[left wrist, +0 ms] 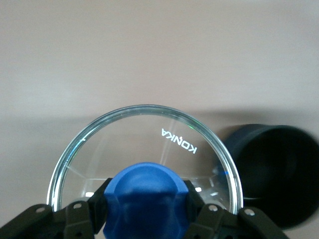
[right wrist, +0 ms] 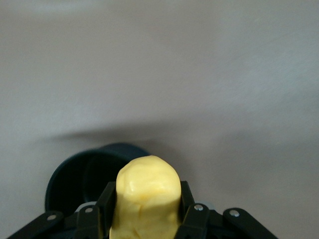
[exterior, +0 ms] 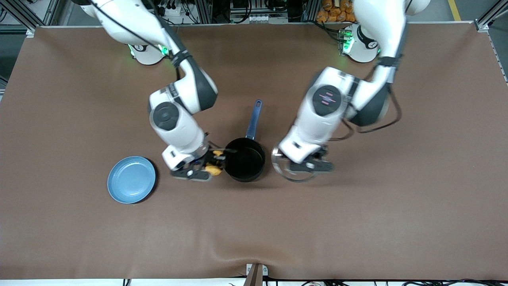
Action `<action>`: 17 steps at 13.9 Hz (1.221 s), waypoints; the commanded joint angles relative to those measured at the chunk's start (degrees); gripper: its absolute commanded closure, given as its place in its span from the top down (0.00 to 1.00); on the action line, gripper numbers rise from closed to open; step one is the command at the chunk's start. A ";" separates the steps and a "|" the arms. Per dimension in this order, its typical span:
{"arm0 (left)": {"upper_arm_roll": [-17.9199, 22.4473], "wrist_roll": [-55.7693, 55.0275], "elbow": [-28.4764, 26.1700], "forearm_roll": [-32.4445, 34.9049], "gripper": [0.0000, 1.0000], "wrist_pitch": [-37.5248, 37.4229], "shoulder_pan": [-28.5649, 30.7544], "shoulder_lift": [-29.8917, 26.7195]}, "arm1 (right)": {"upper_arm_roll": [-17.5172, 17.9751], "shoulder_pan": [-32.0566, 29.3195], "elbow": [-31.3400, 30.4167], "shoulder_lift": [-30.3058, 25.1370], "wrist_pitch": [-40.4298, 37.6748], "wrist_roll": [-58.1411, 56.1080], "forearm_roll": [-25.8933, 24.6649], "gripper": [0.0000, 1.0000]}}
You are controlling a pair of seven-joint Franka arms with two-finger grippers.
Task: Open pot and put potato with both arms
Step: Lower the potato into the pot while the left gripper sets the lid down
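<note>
Pot (exterior: 245, 159) sits uncovered: my left gripper (exterior: 309, 166) jaws hold its lid (left wrist: 144, 154) aside, right gripper (exterior: 202, 167) jaws clamp the potato (right wrist: 146, 194), which I judge must carry over the rim and drop

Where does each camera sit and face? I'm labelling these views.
Front: high across the table, facing both arms, pot between them.
Left wrist: on the left arm, looking past its pincer holding the lid by its knob.
Right wrist: on the right arm, past its pincer holding the potato.
All share the pot.
</note>
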 commanded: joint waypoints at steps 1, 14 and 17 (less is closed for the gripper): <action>-0.86 3.30 -14.29 0.52 0.00 0.97 4.57 -11.49 | -0.65 3.42 1.02 1.86 2.11 5.26 -5.91 0.00; 0.10 11.82 -37.97 1.22 0.00 26.54 11.89 -10.38 | -0.74 9.93 0.76 11.44 12.76 16.69 -16.46 0.00; 0.98 12.79 -37.97 1.22 0.00 30.83 12.06 -6.69 | -0.74 10.81 0.94 13.55 14.85 19.07 -17.88 0.00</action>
